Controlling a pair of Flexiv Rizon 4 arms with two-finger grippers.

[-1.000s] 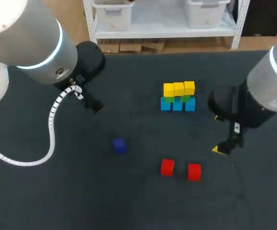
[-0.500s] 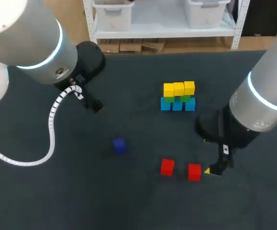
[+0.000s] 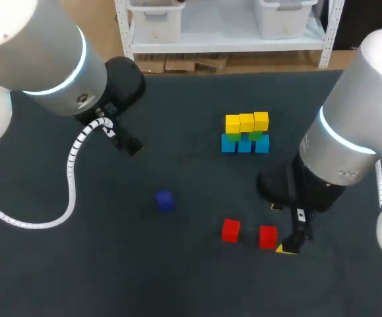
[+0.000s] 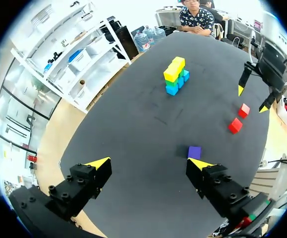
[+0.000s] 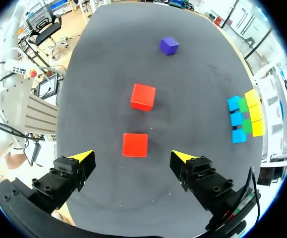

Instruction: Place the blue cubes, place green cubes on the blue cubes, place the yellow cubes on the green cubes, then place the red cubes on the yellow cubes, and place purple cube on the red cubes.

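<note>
Three blue cubes (image 3: 245, 144) stand in a row at the back middle, with green cubes (image 3: 255, 136) and then yellow cubes (image 3: 246, 122) on top; the same stack (image 5: 246, 116) shows in the right wrist view. Two red cubes lie near the front, one (image 3: 230, 230) left of the other (image 3: 268, 236). A purple cube (image 3: 164, 201) lies alone further left. My right gripper (image 5: 132, 157) is open, low over the right red cube (image 5: 135, 145), which lies just ahead between the finger lines. My left gripper (image 4: 149, 162) is open and empty, high at the left, with the purple cube (image 4: 194, 151) ahead of it.
A white coiled cable (image 3: 72, 173) hangs from my left arm over the left part of the dark table (image 3: 177, 284). The other red cube (image 5: 143, 96) lies a short way beyond the one at my right gripper.
My right arm has swung forward and left, from beside the stack to the right red cube. The left arm and all cubes have stayed put.
</note>
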